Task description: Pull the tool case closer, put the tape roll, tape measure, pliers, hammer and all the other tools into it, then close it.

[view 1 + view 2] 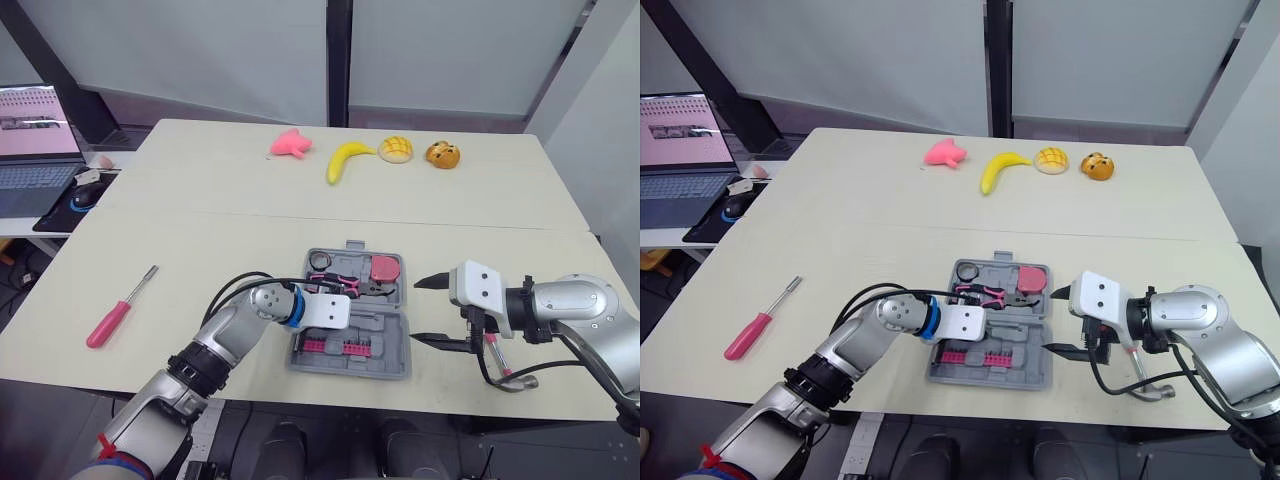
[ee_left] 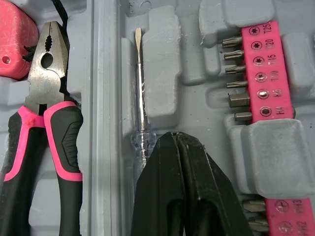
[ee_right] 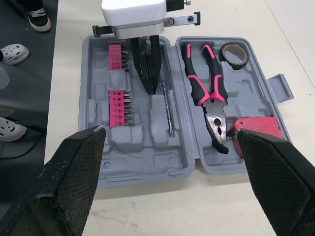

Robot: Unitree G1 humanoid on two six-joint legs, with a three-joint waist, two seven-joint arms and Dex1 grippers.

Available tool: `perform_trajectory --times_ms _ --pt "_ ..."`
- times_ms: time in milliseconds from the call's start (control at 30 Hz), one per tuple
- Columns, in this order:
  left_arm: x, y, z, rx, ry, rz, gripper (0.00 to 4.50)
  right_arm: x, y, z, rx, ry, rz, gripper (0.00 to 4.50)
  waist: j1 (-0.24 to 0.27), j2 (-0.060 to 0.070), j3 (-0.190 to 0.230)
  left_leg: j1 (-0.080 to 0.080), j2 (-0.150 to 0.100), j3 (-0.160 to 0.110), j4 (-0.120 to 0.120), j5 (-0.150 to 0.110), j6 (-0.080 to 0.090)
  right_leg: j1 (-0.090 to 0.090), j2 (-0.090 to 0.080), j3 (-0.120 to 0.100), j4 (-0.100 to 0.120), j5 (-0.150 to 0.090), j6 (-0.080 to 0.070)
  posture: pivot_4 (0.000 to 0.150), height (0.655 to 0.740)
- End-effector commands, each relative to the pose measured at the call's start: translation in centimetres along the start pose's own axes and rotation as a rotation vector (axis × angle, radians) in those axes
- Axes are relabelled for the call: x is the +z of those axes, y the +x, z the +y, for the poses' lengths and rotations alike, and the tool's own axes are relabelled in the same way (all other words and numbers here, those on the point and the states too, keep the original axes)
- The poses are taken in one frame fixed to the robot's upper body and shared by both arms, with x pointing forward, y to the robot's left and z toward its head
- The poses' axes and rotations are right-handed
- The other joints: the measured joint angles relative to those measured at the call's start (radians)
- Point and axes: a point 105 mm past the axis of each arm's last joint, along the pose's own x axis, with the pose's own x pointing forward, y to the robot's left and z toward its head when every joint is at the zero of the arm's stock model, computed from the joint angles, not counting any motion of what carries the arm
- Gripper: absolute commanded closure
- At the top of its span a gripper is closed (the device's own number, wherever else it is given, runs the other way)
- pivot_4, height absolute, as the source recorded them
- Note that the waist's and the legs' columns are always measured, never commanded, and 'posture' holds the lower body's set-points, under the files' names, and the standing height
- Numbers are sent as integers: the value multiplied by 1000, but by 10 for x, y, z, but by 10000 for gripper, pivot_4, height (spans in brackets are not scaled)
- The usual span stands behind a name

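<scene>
Grey plastic forms the tool case, which is laid open on the pale table at its near edge, between the two grippers. Pink-handled pliers, a black tape roll and a pink tape measure are held in the far half. A slim flat-blade screwdriver with a clear handle is seated in the near half, alongside pink bit strips.

The left gripper is held over the near half with its black fingers pressed together, their tips just beside the clear handle; nothing is clasped. The right gripper is held just beside the case's right edge with its fingers spread wide, and nothing is gripped.

A pink-handled screwdriver is left on the table well apart from the case, on the robot's left. A pink-handled tool with a metal head is seen under the right arm. A banana is set near the far edge.
</scene>
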Motion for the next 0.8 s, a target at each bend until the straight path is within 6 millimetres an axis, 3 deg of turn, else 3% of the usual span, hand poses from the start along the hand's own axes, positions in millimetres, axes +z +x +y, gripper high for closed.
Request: perform_trajectory --times_ms 33,300,467,600,800 --pt "-9 -3 0 4 -44 16 44517 4 -4 -4 -17 -28 -7 0 0 0 0 0 0 0 0 0 0 0 0 0 0 0 0 1500 7400" --pt "1 -19 14 60 -91 -61 44517 2 -5 -8 -17 -34 -5 0 -4 0 0 -1 0 0 0 0 0 -1 0 0 0 0 0 1500 7400" --pt "19 -47 33 124 -95 -165 44517 4 -10 -20 -48 -25 -28 0 -2 0 0 -2 0 0 0 0 0 -2 0 0 0 0 0 1500 7400" --pt "21 -79 38 141 -90 -210 36526 2 -24 -32 -70 -16 -30 0 -3 0 0 -2 0 0 0 0 0 -2 0 0 0 0 0 1500 7400" --pt "6 -138 43 231 -174 -257 18066 0 -49 -47 -105 -9 -35 0 -5 0 0 -2 0 0 -1 0 0 -3 0 0 0 0 0 1500 7400"
